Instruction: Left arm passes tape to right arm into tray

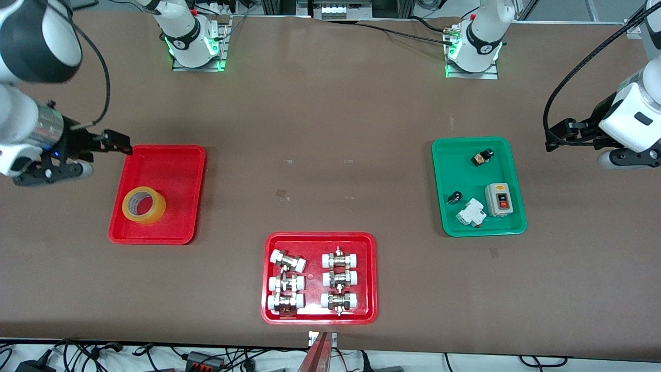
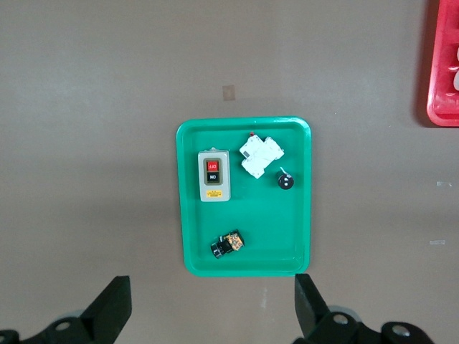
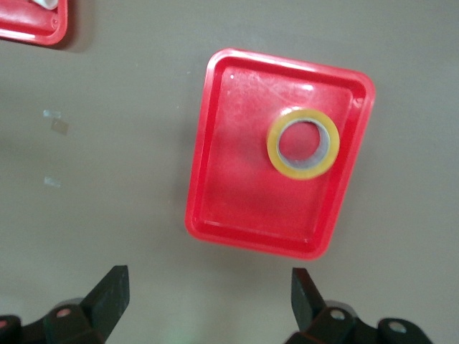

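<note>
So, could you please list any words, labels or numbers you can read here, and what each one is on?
Grey switch box in the green tray: red and black buttons carry small markings, and there is a yellow label below them; all too blurred to read.
Tape: no readable print.
White breaker: nothing readable.

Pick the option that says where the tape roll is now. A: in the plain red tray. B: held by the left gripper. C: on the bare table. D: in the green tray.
A: the tape lies flat in the plain red tray, and both grippers are open and empty.
</note>
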You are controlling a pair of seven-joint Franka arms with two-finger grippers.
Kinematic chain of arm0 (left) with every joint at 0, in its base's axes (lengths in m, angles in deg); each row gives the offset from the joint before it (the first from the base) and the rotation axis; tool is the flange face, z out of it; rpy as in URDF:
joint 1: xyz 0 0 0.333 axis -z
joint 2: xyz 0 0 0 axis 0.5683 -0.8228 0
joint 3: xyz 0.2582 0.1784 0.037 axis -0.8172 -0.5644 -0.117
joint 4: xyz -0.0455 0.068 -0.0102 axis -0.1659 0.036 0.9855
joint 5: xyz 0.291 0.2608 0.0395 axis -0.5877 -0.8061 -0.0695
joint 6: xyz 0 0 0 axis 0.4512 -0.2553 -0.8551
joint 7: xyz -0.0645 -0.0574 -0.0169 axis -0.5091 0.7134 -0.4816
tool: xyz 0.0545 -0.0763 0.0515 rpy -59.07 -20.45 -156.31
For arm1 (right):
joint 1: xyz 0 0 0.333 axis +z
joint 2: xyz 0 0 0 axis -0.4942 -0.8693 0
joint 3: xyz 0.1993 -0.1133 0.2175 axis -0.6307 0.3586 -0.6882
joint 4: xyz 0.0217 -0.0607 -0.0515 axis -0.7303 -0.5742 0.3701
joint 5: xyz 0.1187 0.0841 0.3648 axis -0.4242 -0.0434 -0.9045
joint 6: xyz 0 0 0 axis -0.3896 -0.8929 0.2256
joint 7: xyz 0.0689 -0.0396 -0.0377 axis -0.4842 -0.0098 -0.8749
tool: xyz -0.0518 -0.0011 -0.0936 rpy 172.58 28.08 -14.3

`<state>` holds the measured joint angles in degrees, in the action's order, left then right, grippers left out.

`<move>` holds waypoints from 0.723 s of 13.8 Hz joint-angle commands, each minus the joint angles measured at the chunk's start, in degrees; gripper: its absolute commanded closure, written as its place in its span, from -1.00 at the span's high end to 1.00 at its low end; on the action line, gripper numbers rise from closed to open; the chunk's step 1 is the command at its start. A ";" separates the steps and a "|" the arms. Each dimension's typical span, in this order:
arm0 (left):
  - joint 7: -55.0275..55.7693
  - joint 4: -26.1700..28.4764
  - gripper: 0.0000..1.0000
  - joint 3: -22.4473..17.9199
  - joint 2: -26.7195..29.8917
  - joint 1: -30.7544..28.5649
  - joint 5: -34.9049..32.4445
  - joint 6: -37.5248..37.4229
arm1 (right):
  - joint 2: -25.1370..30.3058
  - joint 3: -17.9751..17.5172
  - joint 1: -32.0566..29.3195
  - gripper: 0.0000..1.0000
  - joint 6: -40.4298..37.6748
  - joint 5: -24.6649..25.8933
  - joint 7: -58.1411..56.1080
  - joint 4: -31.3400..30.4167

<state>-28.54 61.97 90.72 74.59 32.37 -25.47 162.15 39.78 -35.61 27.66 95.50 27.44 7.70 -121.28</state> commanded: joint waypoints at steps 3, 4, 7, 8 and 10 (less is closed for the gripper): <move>-0.22 1.17 1.00 -0.19 0.87 0.33 0.68 1.09 | 1.99 0.45 -0.15 1.00 -7.26 1.10 3.38 7.77; -0.22 1.35 1.00 -0.19 0.96 0.15 0.77 1.01 | 1.99 0.45 -0.06 1.00 -8.23 1.09 3.56 9.36; -0.22 1.35 1.00 -0.19 0.87 0.15 0.95 1.09 | 2.51 0.45 -0.15 1.00 -7.28 1.79 6.26 9.47; -0.22 1.26 1.00 -0.19 0.87 0.15 0.86 1.09 | 3.64 0.45 -0.32 1.00 -5.97 1.80 8.02 8.08; -0.22 1.26 1.00 -0.10 0.87 0.50 0.77 1.09 | 9.33 0.54 -0.32 1.00 2.17 1.97 9.09 -1.38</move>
<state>-28.54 62.14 90.76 74.58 32.53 -25.47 162.44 43.25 -35.02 27.48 91.76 28.55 14.68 -114.15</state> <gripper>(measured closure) 0.000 0.000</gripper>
